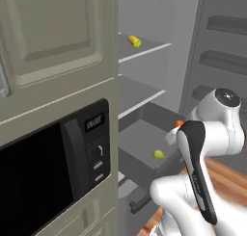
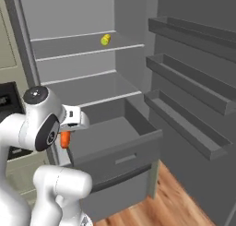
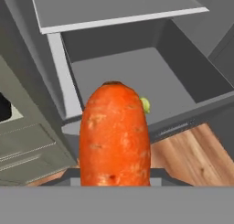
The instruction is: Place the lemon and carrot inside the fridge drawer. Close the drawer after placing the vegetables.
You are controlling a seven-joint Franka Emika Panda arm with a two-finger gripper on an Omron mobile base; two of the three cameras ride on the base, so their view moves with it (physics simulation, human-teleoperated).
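The short orange carrot (image 3: pixel 115 134) fills the middle of the hand view, and my gripper (image 2: pixel 69 127) is shut on it. It hangs over the left front corner of the fridge drawer (image 2: pixel 120 159), a dark grey bin that stands pulled out. The carrot (image 2: pixel 65 139) shows below the white hand, and as a small orange spot (image 1: pixel 179 123) past the arm. The small yellow-green lemon (image 1: pixel 158 154) lies on the drawer floor (image 1: pixel 137 142) near its front. In the hand view the lemon (image 3: pixel 145 105) peeks out from behind the carrot. The carrot hides my fingertips.
A yellow oblong item (image 2: pixel 105 39) lies on an upper fridge shelf. The open fridge door with its shelves (image 2: pixel 193 128) stands at the right. A lighter grey drawer front (image 2: pixel 120 193) sits below the open drawer. A microwave (image 1: pixel 53 163) is at the left, above a wooden floor (image 2: pixel 170 193).
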